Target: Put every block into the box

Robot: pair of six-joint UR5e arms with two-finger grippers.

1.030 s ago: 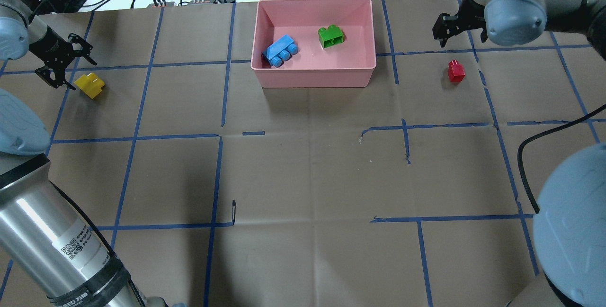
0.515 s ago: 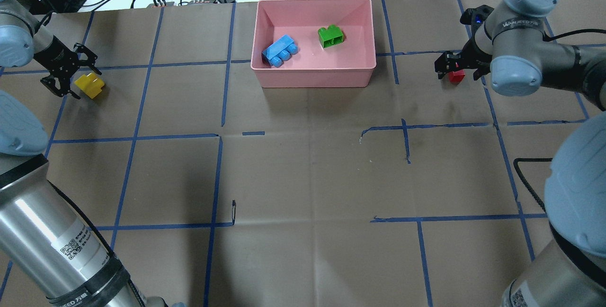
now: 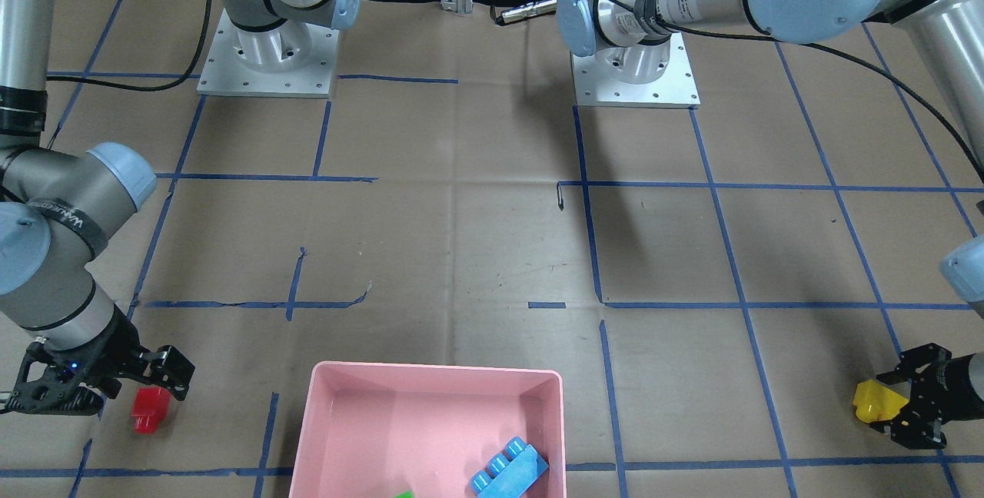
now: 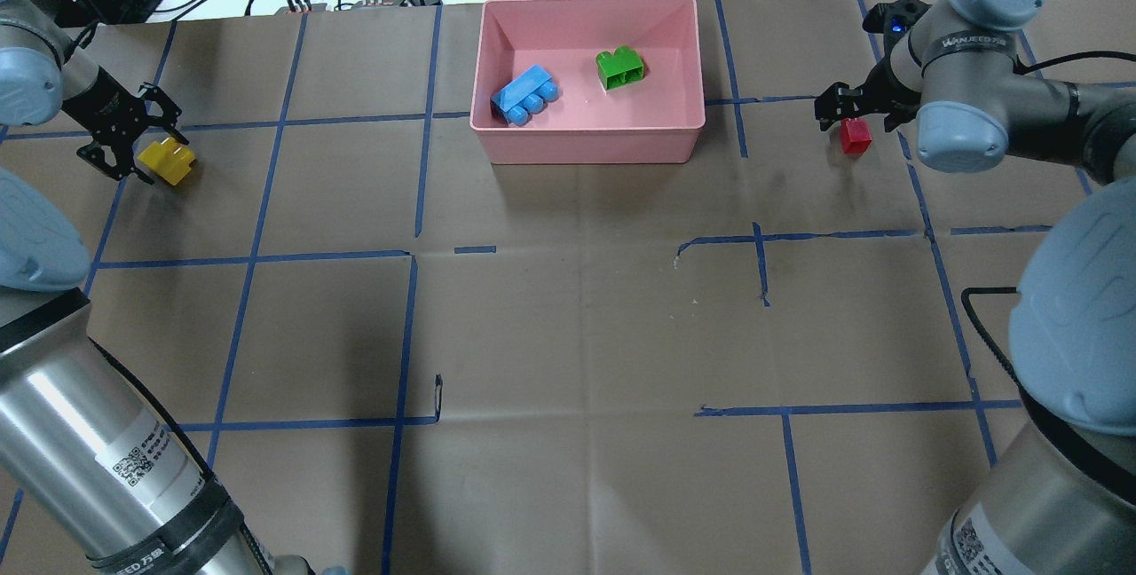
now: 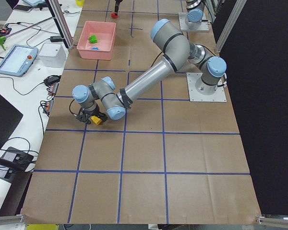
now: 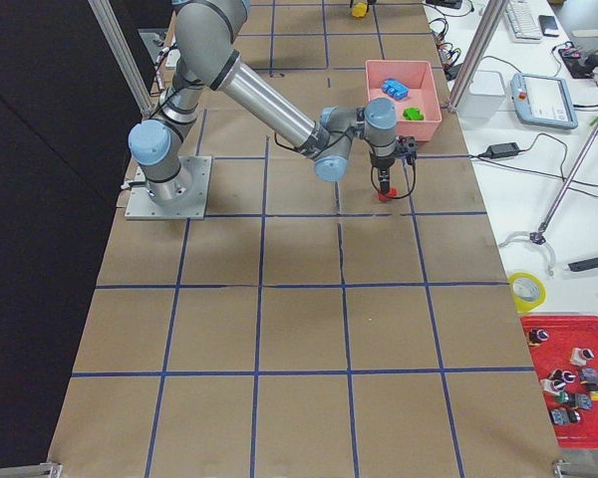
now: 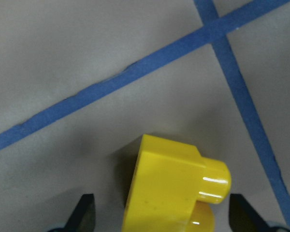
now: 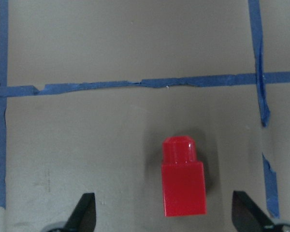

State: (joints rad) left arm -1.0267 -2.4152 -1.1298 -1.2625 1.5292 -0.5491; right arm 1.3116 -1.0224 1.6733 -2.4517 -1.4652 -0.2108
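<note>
The light-blue brick (image 4: 525, 96) and the green brick (image 4: 620, 68) are lying apart inside the pink box (image 4: 590, 145), which is sitting at the far edge of the bench (image 4: 577, 318). The left gripper (image 4: 153, 152) is hanging with its jaws spread at the yellow brick (image 4: 169, 161). The right gripper (image 4: 854, 118), jaws also spread, is hovering just beside the red brick (image 4: 855, 137), which is sitting on the bench right of the box.

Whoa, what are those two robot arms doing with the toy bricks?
They are tidying bricks into the box. The blue brick and green brick already lie inside. The left gripper is open around the yellow brick, and the right gripper is open over the red brick. Both those bricks sit on the table, not yet gripped.
</note>
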